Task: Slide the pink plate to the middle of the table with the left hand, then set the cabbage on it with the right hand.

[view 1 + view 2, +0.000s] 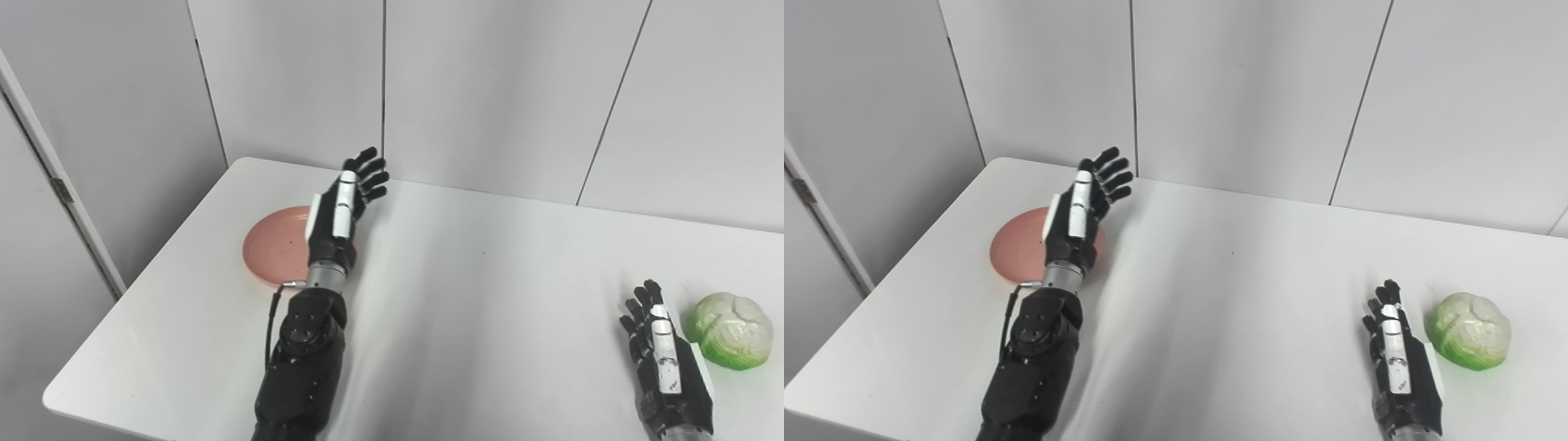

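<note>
The pink plate lies flat on the white table at its left side. My left hand is raised over the plate's right part, open, fingers spread and pointing toward the back wall; it hides the plate's right edge. The cabbage, pale green and white, sits on the table at the far right. My right hand is open and empty, edge-on just left of the cabbage, a small gap between them. The same scene shows in the right eye view: plate, cabbage.
The table's left edge is close to the plate. Grey wall panels stand right behind the table's back edge.
</note>
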